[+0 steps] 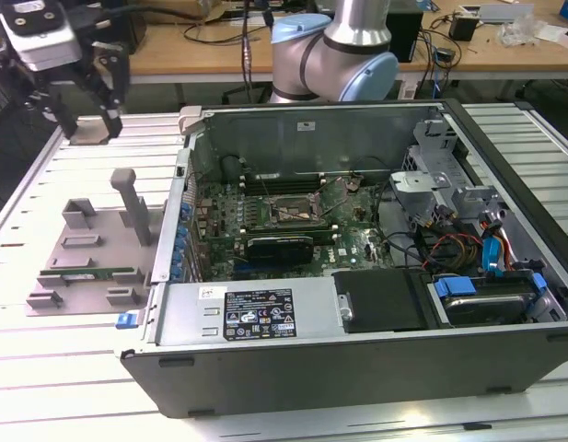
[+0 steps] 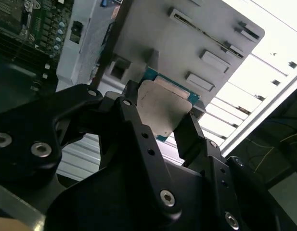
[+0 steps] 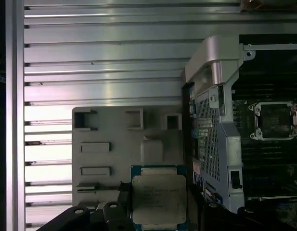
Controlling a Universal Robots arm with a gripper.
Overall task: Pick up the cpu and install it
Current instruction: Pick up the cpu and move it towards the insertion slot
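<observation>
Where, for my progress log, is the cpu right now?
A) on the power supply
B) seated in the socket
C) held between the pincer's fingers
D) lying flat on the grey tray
C: in both wrist views the cpu sits gripped in the pincer, and the socket is bare.

So, the cpu (image 3: pixel 159 199) gets cut off at the edge of the first wrist view, one side lost. In the second wrist view a good chunk of it is covered by the black links of the gripper (image 2: pixel 162 118). In the exterior view the gripper's top and the arm (image 1: pixel 334 46) are cropped at the upper edge, and what's pinched between the fingers (image 1: pixel 110 109) can't be made out, way too small. The socket frame (image 3: pixel 276 120) is clipped at the first wrist view's edge as well.
</observation>
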